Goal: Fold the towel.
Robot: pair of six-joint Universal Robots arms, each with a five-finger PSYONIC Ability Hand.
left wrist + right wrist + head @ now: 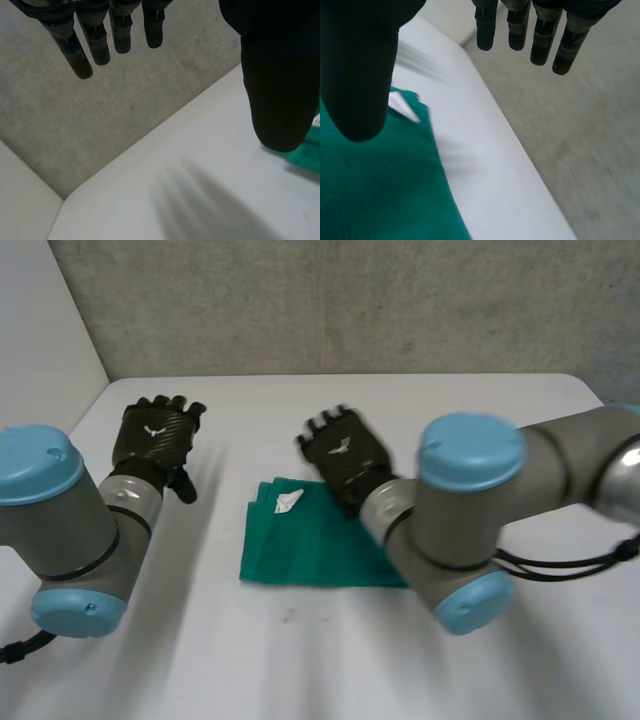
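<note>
- White table [300, 660] stands against a mottled grey wall [350, 300]; a lighter wall panel closes off the robot's left side.
- Green towel [310, 550] lies flat near the middle of the table, between the two arms. It forms a compact rectangle, with layered edges visible along the side nearer the left arm.
- White tag [289, 502] sits on the towel's upper surface, close to its far corner on the left-arm side.
- Left hand [155, 430] is over bare table, apart from the towel on its left-arm side, with the back of the hand up. In the left wrist view its fingers [75, 55] are straight and slightly spread, the thumb stands apart from them, and nothing is held. A strip of the towel shows just beyond the thumb.
- Right hand [345, 450] is at the towel's far edge, toward the right-arm corner and just beside the tag. In the right wrist view its fingers [542, 40] are straight and parted, the thumb is clear of them, and no cloth is gripped. There is no contact between palm and towel.
- Right arm's elbow covers the towel's near corner on that side in the head view.
</note>
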